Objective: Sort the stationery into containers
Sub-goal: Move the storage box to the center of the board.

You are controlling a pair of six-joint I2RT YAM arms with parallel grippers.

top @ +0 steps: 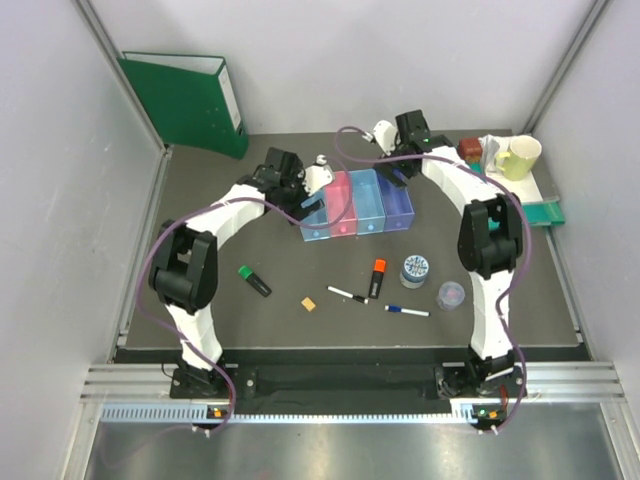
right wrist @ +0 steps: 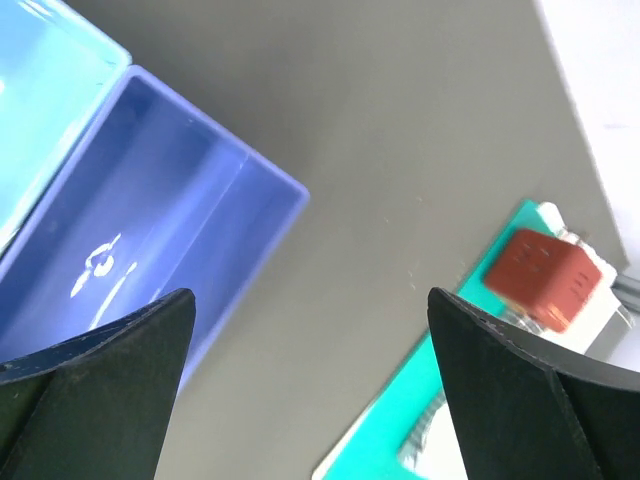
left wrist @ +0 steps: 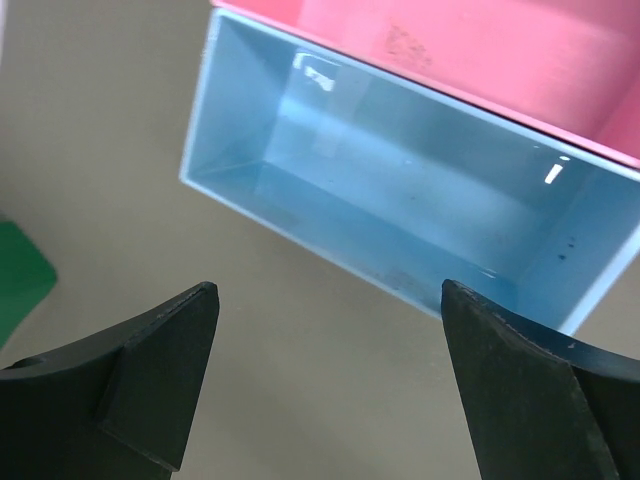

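Four joined containers (top: pixel 355 205) stand mid-table: light blue, pink, blue, purple. In front of them lie the stationery: a green-capped highlighter (top: pixel 254 280), a tan block (top: pixel 309 303), an orange-capped highlighter (top: pixel 377 279), two white pens (top: pixel 347 294) (top: pixel 407 311), a round tub (top: pixel 416 270) and a purple cup (top: pixel 452 295). My left gripper (left wrist: pixel 330 340) hangs open and empty beside the light blue bin (left wrist: pixel 420 200), which holds nothing. My right gripper (right wrist: pixel 310 340) is open and empty by the far end of the purple bin (right wrist: pixel 150 230).
A green binder (top: pixel 185 100) leans in the back left corner. At the back right a teal tray (top: pixel 545 210) carries a yellow-green mug (top: pixel 520 155) and a red-brown cube (right wrist: pixel 545 275). White walls enclose the table on three sides.
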